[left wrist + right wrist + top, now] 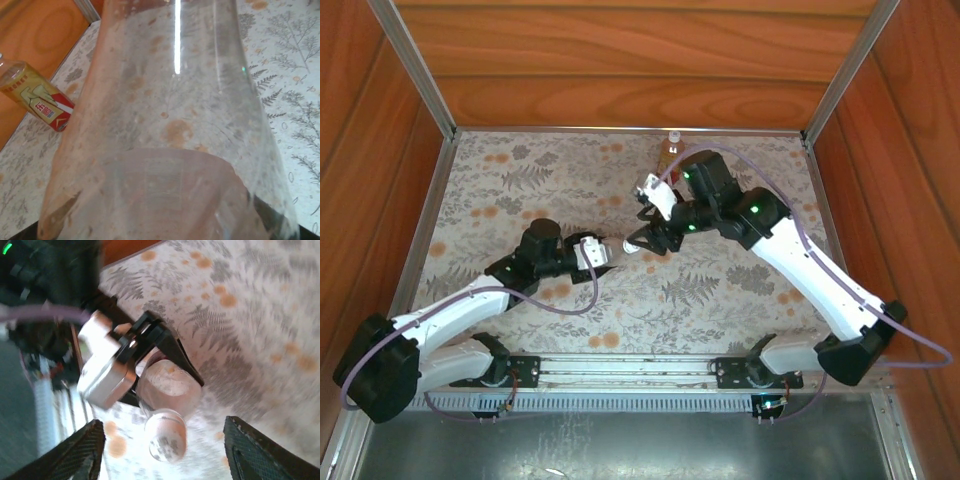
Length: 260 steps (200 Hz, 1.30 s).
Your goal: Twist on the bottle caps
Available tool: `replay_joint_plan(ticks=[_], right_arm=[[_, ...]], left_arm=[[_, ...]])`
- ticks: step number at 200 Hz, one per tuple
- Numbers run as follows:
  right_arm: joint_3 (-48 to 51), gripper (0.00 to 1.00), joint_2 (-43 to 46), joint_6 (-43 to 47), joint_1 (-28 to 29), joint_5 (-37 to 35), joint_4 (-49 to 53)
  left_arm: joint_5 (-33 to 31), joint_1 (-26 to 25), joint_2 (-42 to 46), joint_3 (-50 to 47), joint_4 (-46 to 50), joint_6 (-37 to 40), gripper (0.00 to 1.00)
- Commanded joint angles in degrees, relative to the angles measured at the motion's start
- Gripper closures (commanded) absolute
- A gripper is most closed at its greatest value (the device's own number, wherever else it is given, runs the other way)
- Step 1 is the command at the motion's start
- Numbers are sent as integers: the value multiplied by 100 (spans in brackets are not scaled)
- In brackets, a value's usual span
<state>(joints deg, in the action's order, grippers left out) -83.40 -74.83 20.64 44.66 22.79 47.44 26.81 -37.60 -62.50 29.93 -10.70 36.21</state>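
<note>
A clear, brownish-tinted bottle [170, 382] lies level above the mat, with my left gripper [601, 255] shut on its body. In the left wrist view this bottle [170, 125] is very close to the lens. A whitish bottle cap [165, 436] sits on its neck, pointing at my right gripper [165, 452]. That gripper stands open, its two black fingers [75, 452] wide on either side of the cap and apart from it. In the top view the cap [631, 247] lies between the two grippers. A second bottle [669, 150] with a yellow-and-red label [47, 107] stands at the back of the mat.
The floral mat [520, 180] covers the table, walled by wooden panels [620, 60] at the back and both sides. A metal rail [640, 368] runs along the near edge between the arm bases. A purple cable [570, 300] loops off the left arm.
</note>
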Motion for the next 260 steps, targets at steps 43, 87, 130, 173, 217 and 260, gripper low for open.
replay_joint_plan(ticks=[43,87,130,173,217,260], right_arm=[[372,39,339,4397,251,78,548],[239,43,68,4486,381,-50,797],[222,49,-80,4387,438,20,720],[184,62,-222,4273,446,181,709],[205,66,-311,4191,446,78,633],[235,90,-279,2609,438,-237,68]], left_arm=[[985,-10,21,-102,68,-109,41],[1089,-4,31,-15,129,-114,41],[1142,-2,68,-12,156,-133,41],[1142,-3,58,-4,182,-136,41],[1136,-5,84,6,200,-134,41],[452,-10,93,107,192,-19,41]])
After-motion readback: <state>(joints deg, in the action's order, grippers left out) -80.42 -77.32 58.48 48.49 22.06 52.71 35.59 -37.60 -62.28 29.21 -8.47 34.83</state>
